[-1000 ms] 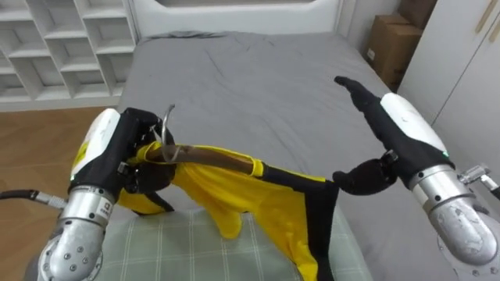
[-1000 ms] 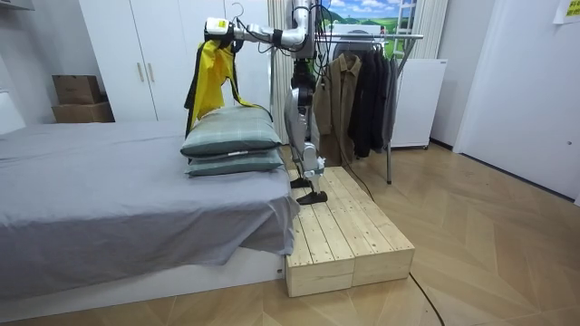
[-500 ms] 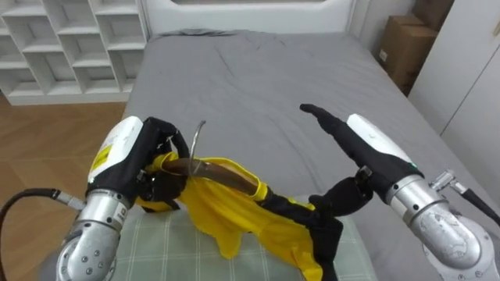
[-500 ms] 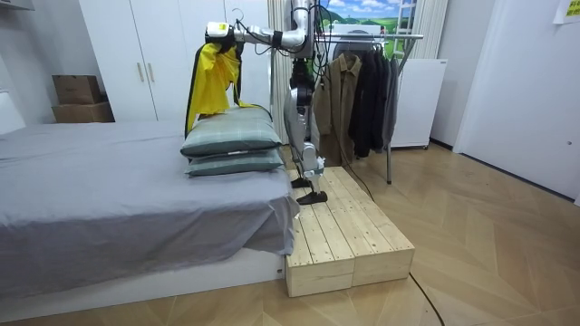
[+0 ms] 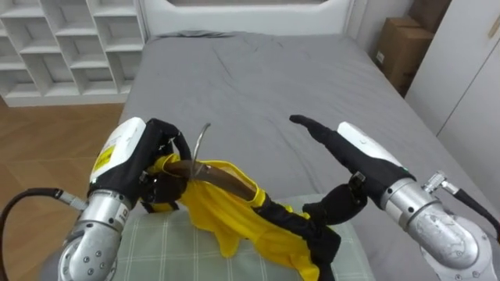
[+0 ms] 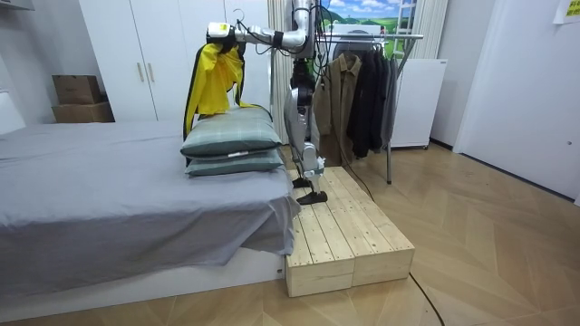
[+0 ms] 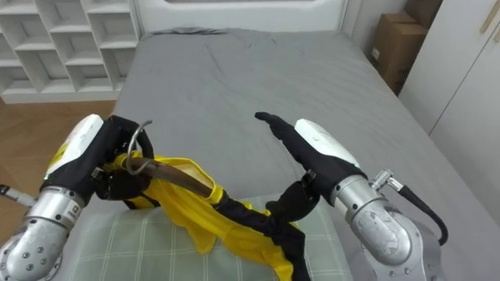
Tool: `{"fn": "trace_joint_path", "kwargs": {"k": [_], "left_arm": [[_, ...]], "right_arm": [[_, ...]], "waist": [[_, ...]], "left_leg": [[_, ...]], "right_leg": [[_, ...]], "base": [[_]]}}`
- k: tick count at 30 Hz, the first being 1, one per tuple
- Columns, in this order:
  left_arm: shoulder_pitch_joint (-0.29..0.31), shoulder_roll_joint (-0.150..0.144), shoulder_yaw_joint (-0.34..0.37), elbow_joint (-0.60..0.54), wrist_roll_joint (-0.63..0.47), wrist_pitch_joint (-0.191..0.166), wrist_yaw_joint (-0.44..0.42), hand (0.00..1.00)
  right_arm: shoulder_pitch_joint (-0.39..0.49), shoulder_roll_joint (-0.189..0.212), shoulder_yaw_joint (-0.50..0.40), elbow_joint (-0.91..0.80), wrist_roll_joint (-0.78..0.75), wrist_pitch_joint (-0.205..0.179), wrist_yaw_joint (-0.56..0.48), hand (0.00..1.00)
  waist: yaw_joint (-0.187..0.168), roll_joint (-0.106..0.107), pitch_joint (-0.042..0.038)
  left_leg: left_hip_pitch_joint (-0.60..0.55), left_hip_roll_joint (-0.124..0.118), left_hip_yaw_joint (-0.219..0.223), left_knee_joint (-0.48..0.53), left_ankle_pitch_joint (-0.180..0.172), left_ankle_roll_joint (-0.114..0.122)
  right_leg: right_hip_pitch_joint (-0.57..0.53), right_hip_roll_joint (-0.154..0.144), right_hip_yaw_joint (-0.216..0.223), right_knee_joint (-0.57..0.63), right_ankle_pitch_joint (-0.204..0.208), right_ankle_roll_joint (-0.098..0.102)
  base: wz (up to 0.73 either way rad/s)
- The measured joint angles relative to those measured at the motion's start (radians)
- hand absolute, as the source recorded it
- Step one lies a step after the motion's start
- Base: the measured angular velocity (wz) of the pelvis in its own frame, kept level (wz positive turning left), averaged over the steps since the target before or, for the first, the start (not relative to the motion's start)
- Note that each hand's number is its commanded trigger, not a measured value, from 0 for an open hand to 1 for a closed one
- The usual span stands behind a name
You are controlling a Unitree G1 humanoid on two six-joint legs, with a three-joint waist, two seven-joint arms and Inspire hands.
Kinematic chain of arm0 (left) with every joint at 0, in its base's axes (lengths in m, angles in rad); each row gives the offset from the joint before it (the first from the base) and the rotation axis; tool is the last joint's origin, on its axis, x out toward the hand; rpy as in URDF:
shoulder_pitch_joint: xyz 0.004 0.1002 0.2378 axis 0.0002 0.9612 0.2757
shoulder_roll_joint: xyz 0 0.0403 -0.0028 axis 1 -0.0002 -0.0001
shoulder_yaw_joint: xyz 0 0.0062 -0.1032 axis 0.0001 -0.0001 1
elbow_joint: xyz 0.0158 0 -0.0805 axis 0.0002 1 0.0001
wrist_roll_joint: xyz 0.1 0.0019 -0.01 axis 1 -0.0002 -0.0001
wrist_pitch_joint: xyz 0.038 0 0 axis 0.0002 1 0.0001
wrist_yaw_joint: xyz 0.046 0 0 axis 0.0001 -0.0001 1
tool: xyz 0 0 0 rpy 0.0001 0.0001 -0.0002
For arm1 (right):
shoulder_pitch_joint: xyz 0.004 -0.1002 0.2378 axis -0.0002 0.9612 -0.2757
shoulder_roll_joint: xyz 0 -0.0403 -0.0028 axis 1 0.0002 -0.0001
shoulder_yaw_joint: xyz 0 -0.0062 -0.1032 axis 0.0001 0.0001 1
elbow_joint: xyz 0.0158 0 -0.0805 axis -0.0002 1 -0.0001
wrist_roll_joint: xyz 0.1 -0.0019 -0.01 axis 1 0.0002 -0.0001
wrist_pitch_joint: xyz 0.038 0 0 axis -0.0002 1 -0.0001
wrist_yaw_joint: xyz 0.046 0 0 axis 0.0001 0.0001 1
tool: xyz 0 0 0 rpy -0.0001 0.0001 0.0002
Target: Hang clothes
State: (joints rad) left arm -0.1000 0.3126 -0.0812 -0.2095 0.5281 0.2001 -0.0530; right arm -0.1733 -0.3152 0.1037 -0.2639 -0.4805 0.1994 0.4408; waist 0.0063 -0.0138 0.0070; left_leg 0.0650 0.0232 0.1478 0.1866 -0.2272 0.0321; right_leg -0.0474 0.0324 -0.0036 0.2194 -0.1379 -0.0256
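A yellow garment (image 5: 234, 215) with black trim hangs on a wooden hanger (image 5: 223, 178) with a metal hook. My left hand (image 5: 148, 156) is shut on the hanger near the hook, above the checked pillows (image 5: 156, 250). My right hand (image 5: 344, 148) is to the right of the garment, its fingers straight and pointing out over the bed. Its thumb reaches down at the garment's black edge (image 5: 312, 230). In the room view I stand on a wooden platform (image 6: 349, 235) by the bed, holding the garment (image 6: 210, 86) up high over the pillows (image 6: 231, 136).
A grey bed (image 5: 258, 78) lies ahead, with white shelves (image 5: 62, 39) to its left and a cardboard box (image 5: 402, 47) to its right. Behind me stands a clothes rack (image 6: 372, 36) with dark coats (image 6: 358, 100).
My right hand has come left and lower, closer to the garment's black edge. The left hand keeps the hanger. The eye view shifted a little one second ago.
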Motion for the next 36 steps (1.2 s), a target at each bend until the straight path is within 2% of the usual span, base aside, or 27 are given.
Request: {"fn": "trace_joint_path", "kwargs": {"k": [4, 14, 17, 22, 31, 36], "left_arm": [[0.000, -0.001, 0.000, 0.000, 0.013, -0.002, 0.000, 1.00], [0.000, -0.035, 0.001, 0.004, 0.033, -0.002, -0.002, 1.00], [0.000, -0.036, 0.001, 0.004, 0.033, -0.002, -0.002, 1.00], [0.002, -0.048, 0.002, 0.012, 0.069, -0.002, -0.001, 1.00], [0.020, -0.049, 0.001, 0.012, 0.076, 0.000, -0.001, 1.00], [0.025, -0.049, 0.009, 0.012, 0.114, 0.000, -0.001, 1.00]], "right_arm": [[0.000, 0.001, 0.000, 0.000, 0.000, 0.000, 0.002, 0.00], [-0.001, 0.007, -0.041, -0.048, -0.003, -0.001, 0.006, 0.00], [-0.001, 0.007, -0.056, -0.081, -0.006, -0.001, -0.012, 0.00], [-0.001, 0.011, -0.061, -0.119, -0.074, -0.001, -0.045, 0.00], [-0.001, 0.011, -0.070, -0.185, -0.083, -0.002, -0.117, 0.00], [0.000, 0.006, -0.117, -0.185, -0.075, -0.003, -0.119, 0.00]], "waist": [[0.000, -0.001, 0.0000], [-0.004, -0.001, 0.0001], [-0.005, -0.001, 0.0000], [-0.009, -0.001, 0.0000], [-0.033, -0.002, -0.0005], [-0.033, -0.002, -0.0005]], "left_leg": [[0.000, -0.001, 0.000, 0.000, 0.000, 0.000], [-0.001, 0.000, 0.006, 0.001, 0.000, 0.000], [-0.001, 0.000, 0.007, 0.001, 0.000, 0.000], [-0.001, 0.000, 0.008, 0.001, 0.000, 0.000], [0.001, 0.000, 0.011, 0.001, 0.000, 0.000], [0.000, 0.000, 0.011, 0.001, 0.000, 0.000]], "right_leg": [[0.000, 0.000, 0.002, 0.000, 0.000, 0.000], [-0.002, 0.001, 0.003, 0.000, 0.000, 0.000], [-0.003, 0.002, 0.003, 0.001, 0.000, 0.000], [-0.003, 0.002, 0.004, 0.002, 0.000, 0.000], [-0.001, 0.001, 0.005, 0.002, 0.000, 0.000], [-0.002, 0.002, 0.005, 0.002, 0.001, -0.001]], "base": [[0.00], [0.00], [0.00], [0.00], [0.00], [0.00]]}}
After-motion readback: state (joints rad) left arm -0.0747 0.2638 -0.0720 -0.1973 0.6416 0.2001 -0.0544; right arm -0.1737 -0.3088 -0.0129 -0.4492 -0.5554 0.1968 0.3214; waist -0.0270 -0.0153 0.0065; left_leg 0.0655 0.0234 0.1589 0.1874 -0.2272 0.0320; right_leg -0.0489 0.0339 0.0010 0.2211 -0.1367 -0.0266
